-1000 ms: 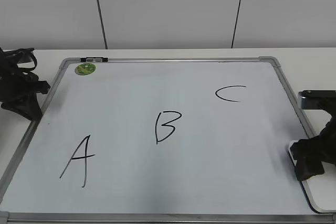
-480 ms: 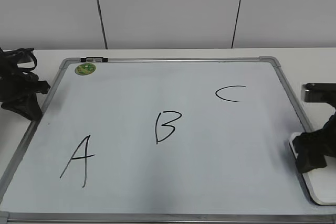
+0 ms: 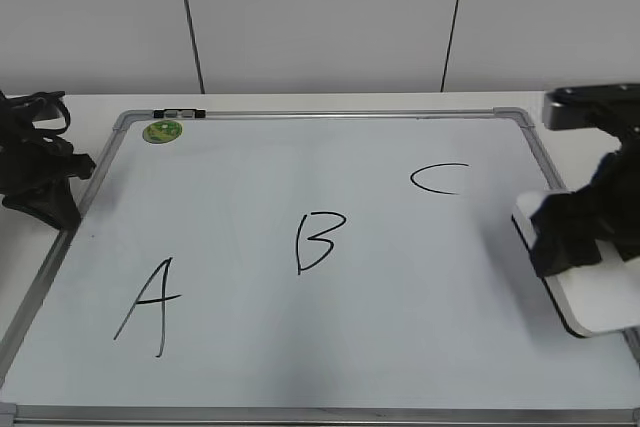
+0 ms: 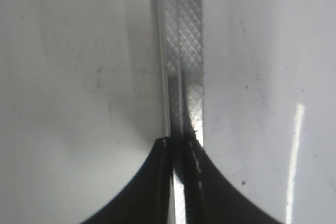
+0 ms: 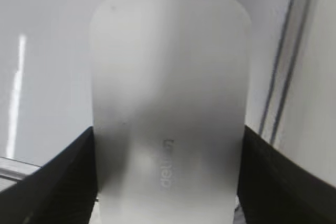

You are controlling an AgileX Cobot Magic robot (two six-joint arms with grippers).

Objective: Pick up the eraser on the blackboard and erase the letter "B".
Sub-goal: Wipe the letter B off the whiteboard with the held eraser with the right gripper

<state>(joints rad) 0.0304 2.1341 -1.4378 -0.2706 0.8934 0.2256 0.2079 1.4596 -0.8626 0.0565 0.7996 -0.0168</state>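
Eraser (image 3: 590,297) first: I have it clamped across its width in my right gripper (image 3: 575,237), and it sits at the right edge of the blackboard (image 3: 330,127), partly overhanging the silver frame. In the right wrist view the white block (image 5: 170,103) fills the space between the two dark fingers, one on each long side, with its grey lettering facing the camera. From the outside camera I judge it lifted off the board surface, though I cannot be sure how clear the dark underside is.

My left gripper (image 3: 40,197) rests at the left frame of the board, its jaws drawn nearly together with only a thin slit between them over the patterned metal rail (image 4: 184,66); it holds nothing.

So the pick-up looks done, and the step in hand is carrying the eraser to the mark. The letter "B" (image 3: 318,242) is whole and untouched near the middle of the board, well apart from the eraser, to its left. The "C" (image 3: 438,179) lies between them but higher up, and the "A" (image 3: 148,307) sits further left and lower.

My next move calls for travelling left on a line that passes below the "C", then setting the dark face flat on the "B" and rubbing without drifting towards the "A". The green magnet (image 3: 162,131) is far off in the top left corner.
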